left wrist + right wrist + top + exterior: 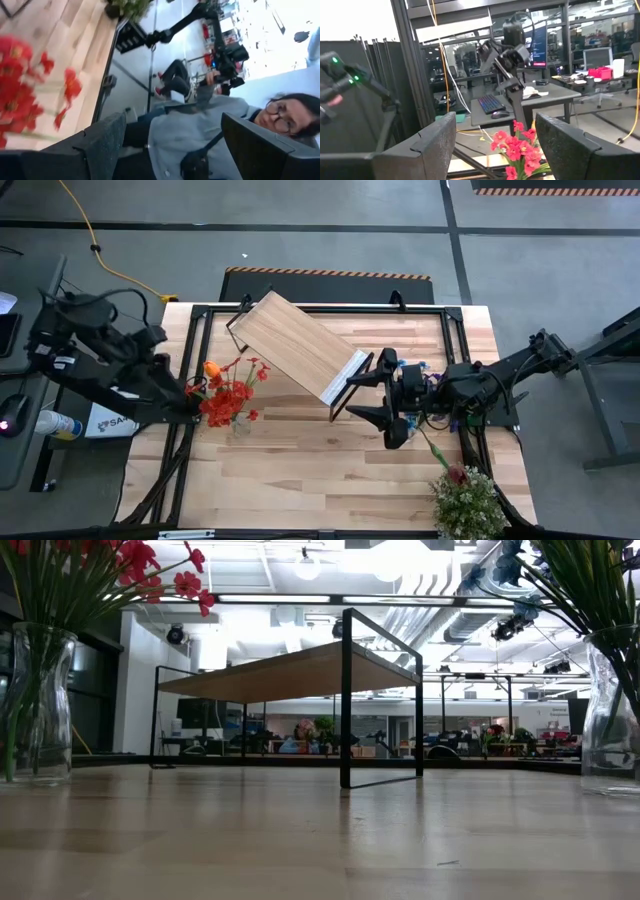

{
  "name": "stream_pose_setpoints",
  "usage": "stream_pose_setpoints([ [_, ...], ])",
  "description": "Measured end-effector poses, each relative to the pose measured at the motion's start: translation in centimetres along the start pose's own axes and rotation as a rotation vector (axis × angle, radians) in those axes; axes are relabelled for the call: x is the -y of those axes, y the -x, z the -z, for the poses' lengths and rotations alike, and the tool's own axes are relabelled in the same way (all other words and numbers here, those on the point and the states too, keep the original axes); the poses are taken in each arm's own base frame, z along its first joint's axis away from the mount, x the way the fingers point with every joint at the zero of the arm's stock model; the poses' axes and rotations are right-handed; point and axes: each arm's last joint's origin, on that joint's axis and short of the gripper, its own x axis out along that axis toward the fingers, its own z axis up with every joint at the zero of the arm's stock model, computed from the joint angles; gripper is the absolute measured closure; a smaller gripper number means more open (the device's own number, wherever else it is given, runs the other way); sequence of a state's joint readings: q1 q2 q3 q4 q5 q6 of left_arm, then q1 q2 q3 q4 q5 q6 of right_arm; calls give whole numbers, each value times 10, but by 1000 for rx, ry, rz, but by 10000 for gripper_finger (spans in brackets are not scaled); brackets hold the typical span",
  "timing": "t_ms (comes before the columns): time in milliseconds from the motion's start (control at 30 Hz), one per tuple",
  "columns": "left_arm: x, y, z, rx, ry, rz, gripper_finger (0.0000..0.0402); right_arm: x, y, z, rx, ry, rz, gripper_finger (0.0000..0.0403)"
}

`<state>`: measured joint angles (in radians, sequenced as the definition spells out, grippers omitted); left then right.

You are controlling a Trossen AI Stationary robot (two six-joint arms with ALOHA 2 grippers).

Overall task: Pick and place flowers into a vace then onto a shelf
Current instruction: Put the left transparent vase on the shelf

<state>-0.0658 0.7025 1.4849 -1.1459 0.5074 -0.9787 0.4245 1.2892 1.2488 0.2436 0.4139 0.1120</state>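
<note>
Light wood and thin black metal are making up the shelf (300, 345), which is standing askew at the table's (330, 470) middle. Just left of it, red sprays (228, 400) and an orange tulip (211, 368) are sitting in a glass vase (35, 700) beside the left gripper (192, 392), fingers spread. Right of the shelf, the right gripper (375, 395) is hovering open.

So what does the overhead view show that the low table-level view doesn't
Only the high view: both arms, the left gripper by the red flowers and the right gripper open at the shelf's end, plus a bushy green plant. Only the low view: two glass vases, one on the left and one on the right. Both: the shelf and the red flowers.
</note>
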Motion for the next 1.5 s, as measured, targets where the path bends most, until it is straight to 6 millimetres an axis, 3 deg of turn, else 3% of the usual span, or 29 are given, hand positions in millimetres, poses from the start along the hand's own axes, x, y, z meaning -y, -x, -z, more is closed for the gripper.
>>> stream_pose_setpoints([
  [167,14,-9,-16,0,-32,-17,44,0,0,0,4,26,1,142],
  [367,15,-36,-32,-88,-81,-31,44,0,0,0,5,25,3,142],
  [600,40,-71,-36,-119,-214,110,44,0,0,-1,7,27,3,142],
  [1033,71,-127,30,-29,-204,-54,44,5,13,-18,52,29,-19,142],
  [1500,73,-195,96,91,-67,-253,44,7,35,-39,65,-11,-190,142],
])
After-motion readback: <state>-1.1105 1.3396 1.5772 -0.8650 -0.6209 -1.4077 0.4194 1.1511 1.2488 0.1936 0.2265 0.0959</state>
